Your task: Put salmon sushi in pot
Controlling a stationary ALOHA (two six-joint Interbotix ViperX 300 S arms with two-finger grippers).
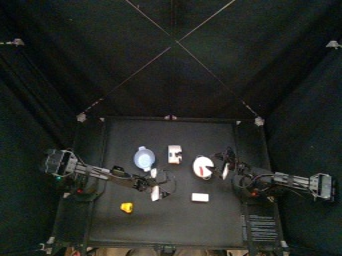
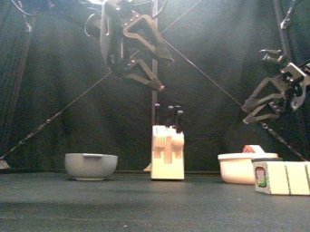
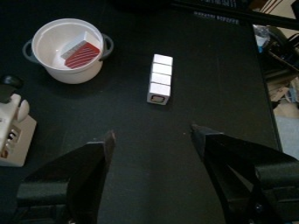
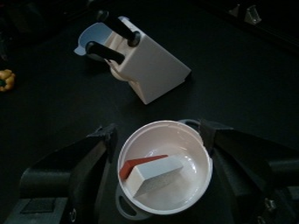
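Observation:
The white pot [image 4: 197, 156] stands right of the table's middle [image 1: 203, 165]. A piece of salmon sushi [image 4: 146, 171], orange-red on white rice, lies inside it. The left wrist view also shows the sushi [image 3: 79, 51] in the pot [image 3: 70, 75]. My right gripper [image 4: 158, 131] hangs open and empty just above the pot, one jaw on either side of it. My left gripper [image 3: 152, 140] is open and empty, above the table's middle, apart from the pot. In the top view the left gripper [image 1: 151, 186] and right gripper [image 1: 225, 176] flank the pot.
A pale knife block [image 1: 175, 153] with black handles stands beside the pot. A grey bowl [image 1: 143, 156] is left of it. A row of small white boxes [image 3: 159, 77] lies near the front. A yellow object [image 1: 127, 207] sits at the front left.

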